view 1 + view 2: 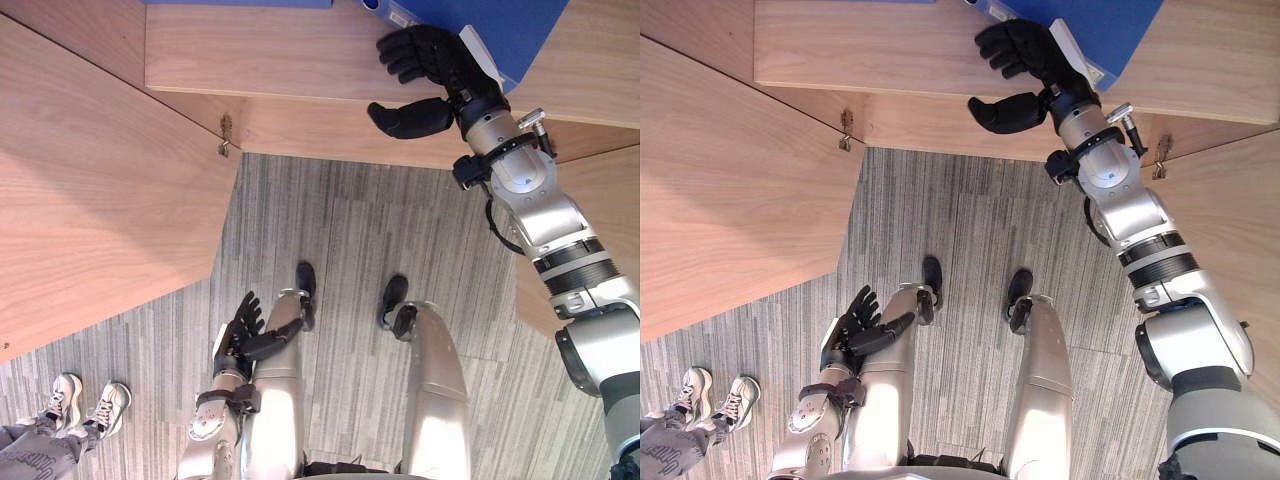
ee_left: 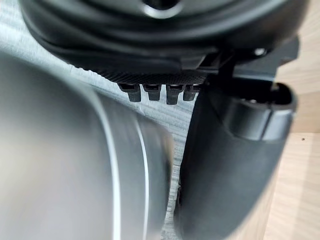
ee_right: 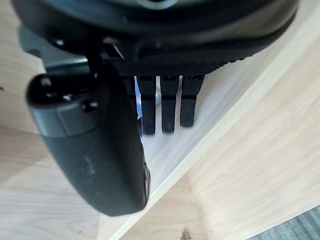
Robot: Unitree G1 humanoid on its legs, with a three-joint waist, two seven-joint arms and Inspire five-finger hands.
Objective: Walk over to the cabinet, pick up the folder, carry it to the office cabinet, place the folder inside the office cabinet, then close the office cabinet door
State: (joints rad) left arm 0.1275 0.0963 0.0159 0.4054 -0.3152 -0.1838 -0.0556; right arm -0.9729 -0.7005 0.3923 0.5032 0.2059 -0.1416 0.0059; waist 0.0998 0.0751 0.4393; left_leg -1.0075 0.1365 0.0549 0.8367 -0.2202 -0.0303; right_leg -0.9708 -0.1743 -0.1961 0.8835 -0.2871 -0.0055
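One blue folder [image 1: 500, 25] is being seen lying on the wooden shelf [image 1: 260, 55] of the office cabinet, at the shelf's right end and near its front edge. The right hand [image 1: 435, 60] is being held over that front edge, just beside the folder's near corner. Its fingers [image 3: 169, 105] are being held straight and slightly apart above the shelf and its thumb [image 1: 408, 118] is being held clear below the edge, so nothing is being clamped. Whether the fingertips are touching the folder cannot be told. Two doors are being seen swung open, the left door [image 1: 100, 200] and the right door [image 1: 615, 190]. Two metal hinges are being shown under the shelf, a left hinge [image 1: 845, 135] and a right hinge [image 1: 1160, 160]. The left hand [image 1: 240, 335] is being held low over the grey carpet [image 1: 330, 230], its fingers loosely spread with nothing being gripped. Two pale shoes [image 1: 65, 392] of one person are being seen at the carpet's near left corner.
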